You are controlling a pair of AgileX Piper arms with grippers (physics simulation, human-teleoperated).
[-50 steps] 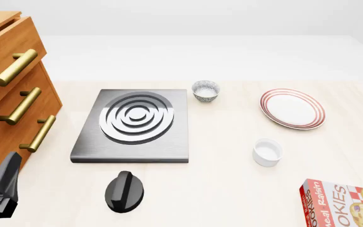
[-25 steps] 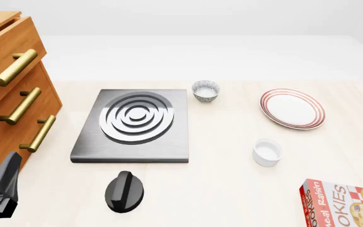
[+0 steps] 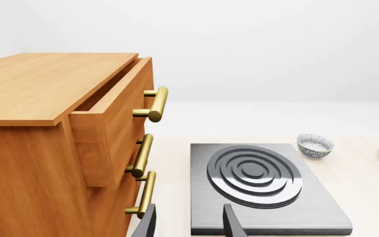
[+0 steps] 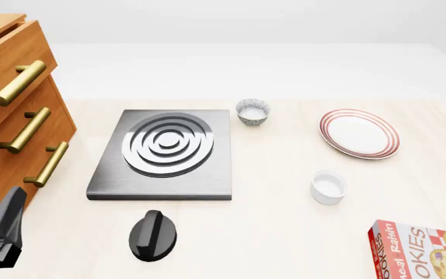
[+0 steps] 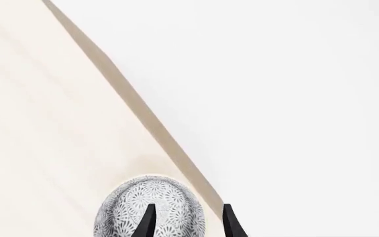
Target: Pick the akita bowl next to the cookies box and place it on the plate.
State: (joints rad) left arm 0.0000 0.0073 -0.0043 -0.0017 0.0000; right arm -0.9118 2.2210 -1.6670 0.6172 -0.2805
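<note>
We read only partial lettering on the red cookies box [image 4: 423, 251] at the front view's lower right edge: white "OOKIES" cut off, and above it "eal Raisin".

Wooden drawer cabinet [image 4: 10, 110], grey stove plate [image 4: 165, 154], black knob [image 4: 153, 235], white ramekin [image 4: 328, 187]
</note>
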